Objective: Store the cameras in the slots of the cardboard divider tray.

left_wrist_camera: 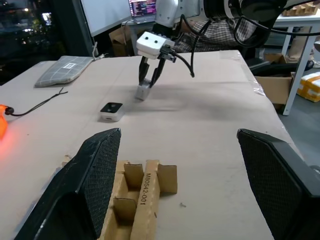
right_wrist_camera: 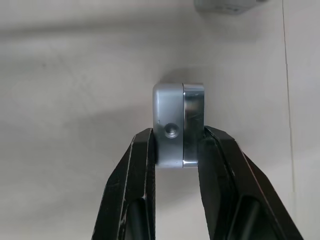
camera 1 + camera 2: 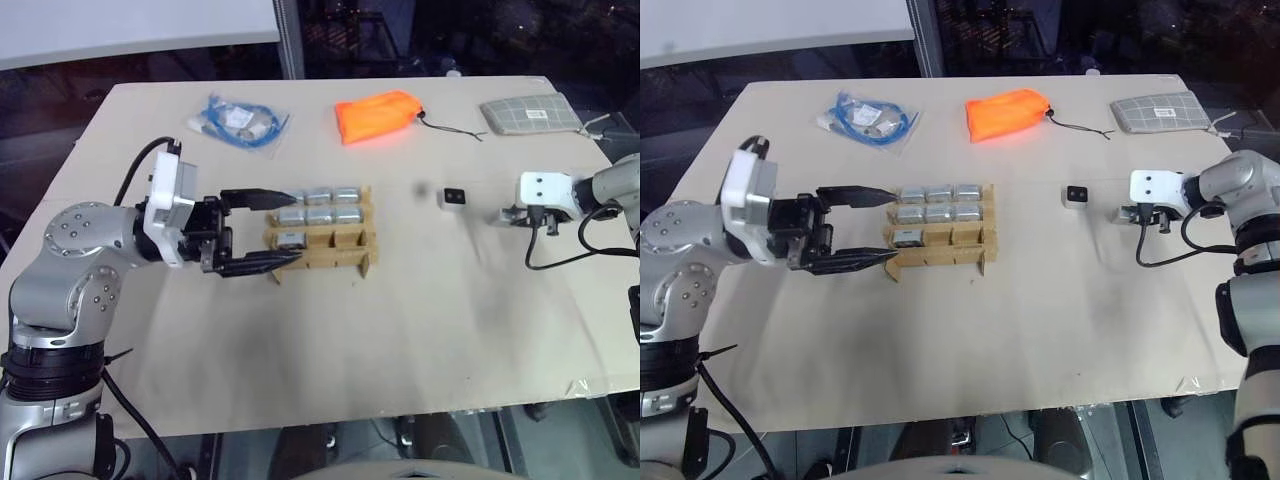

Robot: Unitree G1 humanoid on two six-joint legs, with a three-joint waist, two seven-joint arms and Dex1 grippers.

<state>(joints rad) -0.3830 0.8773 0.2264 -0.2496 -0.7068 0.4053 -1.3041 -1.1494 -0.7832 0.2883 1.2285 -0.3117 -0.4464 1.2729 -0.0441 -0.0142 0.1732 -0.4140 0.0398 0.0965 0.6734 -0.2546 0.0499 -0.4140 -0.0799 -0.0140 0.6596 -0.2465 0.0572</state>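
The cardboard divider tray [image 3: 340,262] lies mid-table with several silver-grey cameras [image 3: 318,205] in its far slots. My left gripper [image 3: 298,228] is open, and its two fingers [image 1: 100,170] straddle the tray's left end [image 1: 145,195]. I cannot tell whether they touch the tray. To the right, one loose camera [image 3: 454,197] rests on the table with its black face up. Further right, my right gripper [image 2: 178,136] is shut on another camera [image 2: 177,130], low over the table. That same gripper [image 1: 150,82] and its held camera [image 1: 143,92] also appear in the left wrist view.
Along the far edge lie a bag of blue cable [image 3: 240,122], an orange pouch [image 3: 378,115] with a cord, and a grey checked pouch [image 3: 530,113]. The table's near half is bare cardboard-coloured surface. A person in a checked shirt [image 1: 210,35] sits beyond the table.
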